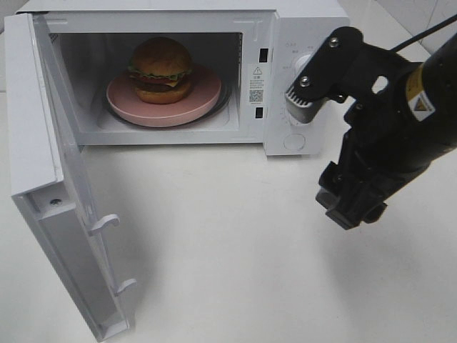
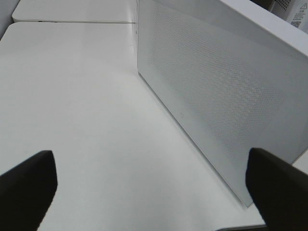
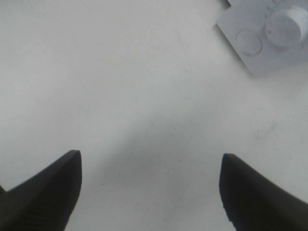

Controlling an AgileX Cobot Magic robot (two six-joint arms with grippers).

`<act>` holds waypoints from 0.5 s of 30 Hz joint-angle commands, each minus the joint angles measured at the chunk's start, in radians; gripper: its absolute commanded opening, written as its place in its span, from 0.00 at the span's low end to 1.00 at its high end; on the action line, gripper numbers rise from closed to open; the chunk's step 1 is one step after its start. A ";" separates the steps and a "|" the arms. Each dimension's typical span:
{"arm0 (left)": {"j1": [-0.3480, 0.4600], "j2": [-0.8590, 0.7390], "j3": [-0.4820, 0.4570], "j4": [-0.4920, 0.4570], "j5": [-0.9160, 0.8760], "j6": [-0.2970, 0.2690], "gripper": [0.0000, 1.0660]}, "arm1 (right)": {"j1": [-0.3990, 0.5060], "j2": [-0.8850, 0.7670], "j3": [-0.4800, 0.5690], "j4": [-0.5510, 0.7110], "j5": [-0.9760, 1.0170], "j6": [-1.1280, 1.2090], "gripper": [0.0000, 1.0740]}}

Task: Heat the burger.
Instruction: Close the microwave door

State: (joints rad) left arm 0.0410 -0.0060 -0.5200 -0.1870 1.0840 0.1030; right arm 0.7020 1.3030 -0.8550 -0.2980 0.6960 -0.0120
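Observation:
The burger [image 1: 160,69], with a golden-brown bun, green lettuce and yellow cheese, sits on a round pink plate [image 1: 203,96] inside the white microwave [image 1: 307,21], whose door [image 1: 43,143] hangs wide open to the left. My right gripper [image 1: 351,209] hovers over the table in front of the control panel; in the right wrist view it [image 3: 149,159] is open and empty above bare table. My left gripper [image 2: 150,159] is also open and empty, facing the outer side of the door [image 2: 216,86]. The left arm is outside the high view.
The open door juts out toward the table's front left. The control panel [image 3: 262,41] with its round knob [image 3: 288,24] lies just beyond my right gripper. The white tabletop [image 1: 235,250] stretches in front of the microwave.

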 commanded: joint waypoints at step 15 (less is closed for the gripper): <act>-0.002 -0.016 0.002 0.000 -0.009 0.001 0.94 | 0.001 -0.270 0.004 0.061 0.351 0.030 0.71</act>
State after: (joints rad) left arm 0.0410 -0.0060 -0.5200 -0.1870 1.0840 0.1030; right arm 0.7020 1.0420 -0.8550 -0.2410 1.0280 0.0080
